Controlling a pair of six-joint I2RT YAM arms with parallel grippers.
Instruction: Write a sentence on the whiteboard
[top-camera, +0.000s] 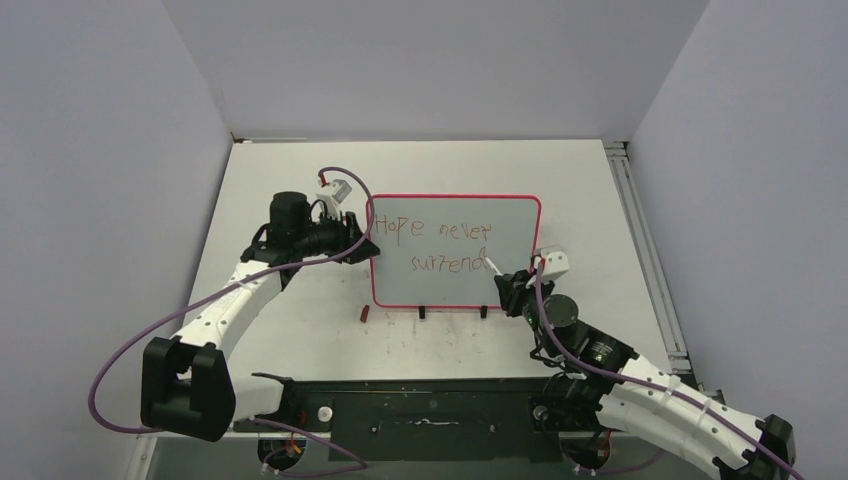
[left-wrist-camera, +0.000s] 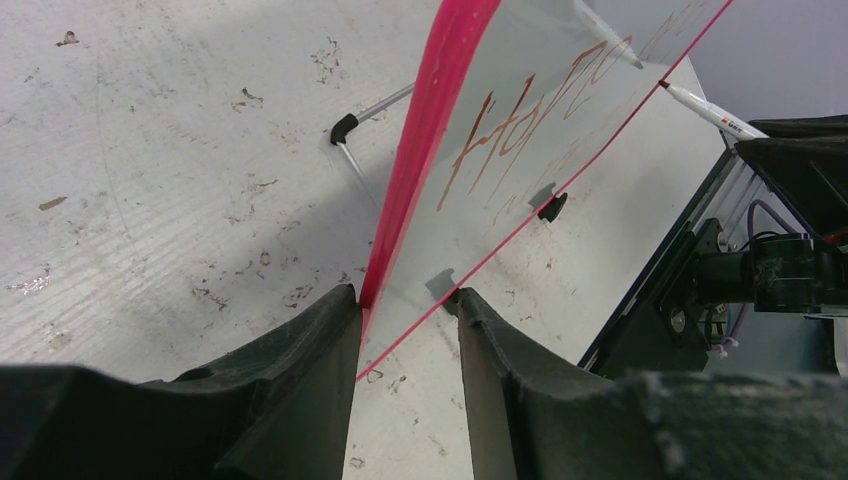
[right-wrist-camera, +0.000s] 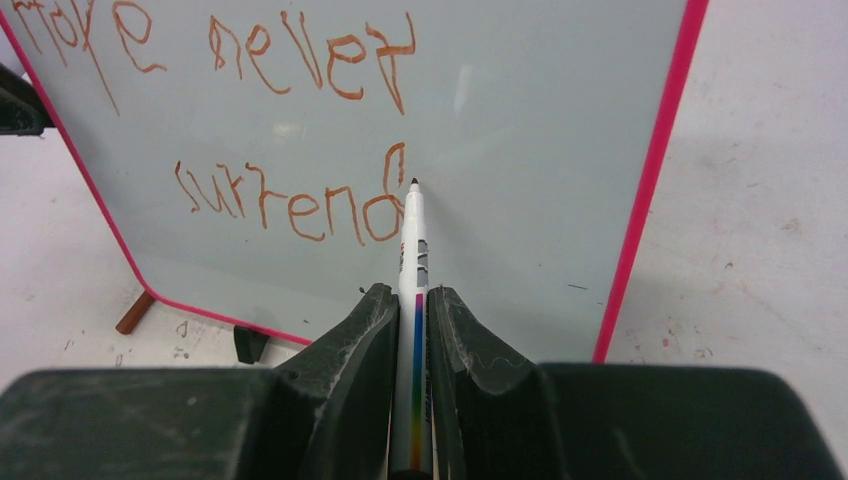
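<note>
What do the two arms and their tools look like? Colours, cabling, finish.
The left arm and right arm have white link shells with black joint housings. A purple cable loops along each. The left tool and right tool have dark, matte, rough-textured fingers, slightly scuffed.

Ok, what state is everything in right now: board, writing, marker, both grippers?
whiteboard: standing upright on its feet.
sentence: unfinished, reads "Hope never surrend".
marker: uncapped, tip by the last letter.
right gripper: shut on the marker.
left gripper: astride the whiteboard's side edge; clamped or not, unclear.
</note>
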